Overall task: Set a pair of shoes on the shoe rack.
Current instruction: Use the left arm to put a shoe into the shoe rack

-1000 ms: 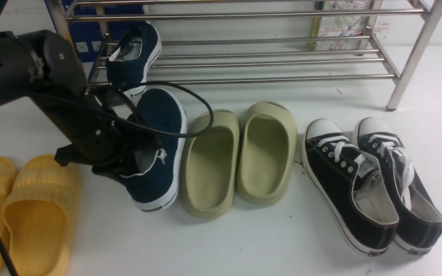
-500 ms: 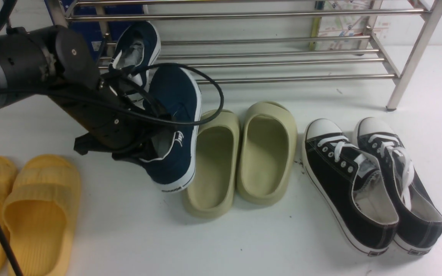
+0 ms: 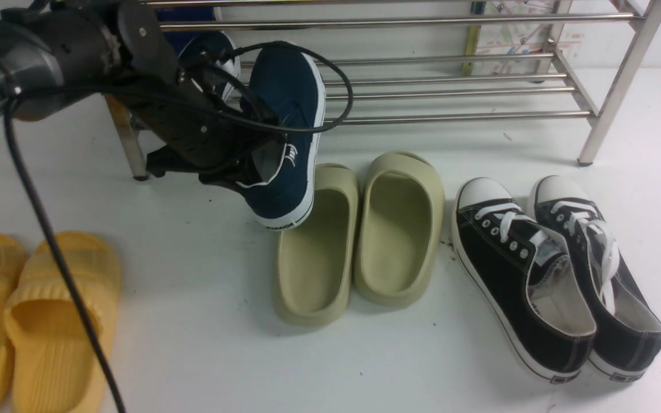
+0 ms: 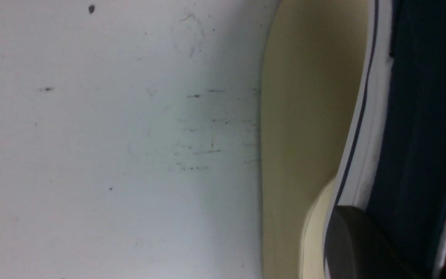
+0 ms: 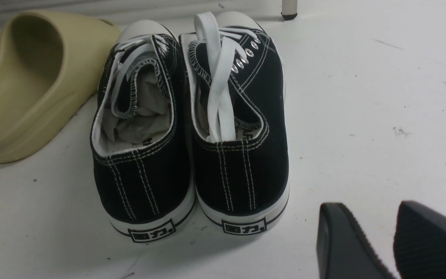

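Left claw [image 3: 242,167] grips navy shoe [image 3: 290,115], seemingly airborne, before shoe rack [image 3: 451,117].

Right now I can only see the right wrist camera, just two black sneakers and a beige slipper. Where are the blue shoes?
Observer: One navy shoe is up off the floor, held in the shut jaws of the left gripper.
Operator: And its twin?
Observer: The other navy shoe looks to be on the shoe rack already, mostly hidden behind the left arm.
Operator: What's near the one in the air?
Observer: Its heel hangs close by the toe end of the left olive slide.
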